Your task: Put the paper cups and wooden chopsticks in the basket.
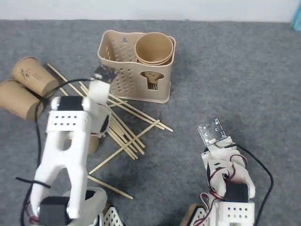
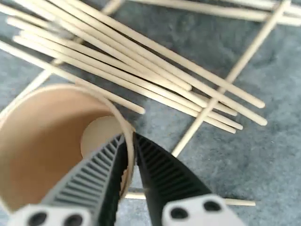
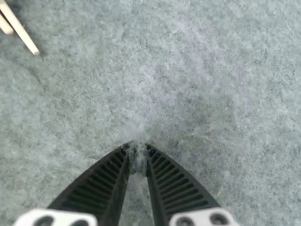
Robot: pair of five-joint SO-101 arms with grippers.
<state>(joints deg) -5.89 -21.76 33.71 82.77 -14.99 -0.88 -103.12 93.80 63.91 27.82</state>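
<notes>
The step in hand looks like the picking of one paper cup: the left gripper is closed on its rim, with one finger inside the cup and the other outside, so the thin wall is pinched between them. The cup's open mouth faces back toward the wrist and its round bottom lies deeper, past the fingertips, so its long axis runs about along the fingers; whether it stands fully upright I cannot tell. Just beyond the fingertips lie the chopsticks on the carpet, most of them side by side in one direction and one crossing them. The basket stands farther out in front of this gripper, with nested cups in one compartment. I judge that the next move calls for lifting the cup clear of the sticks, carrying it forward over the basket and keeping its mouth upward so that it drops into the stack. The right gripper is closed on nothing, over bare carpet.
</notes>
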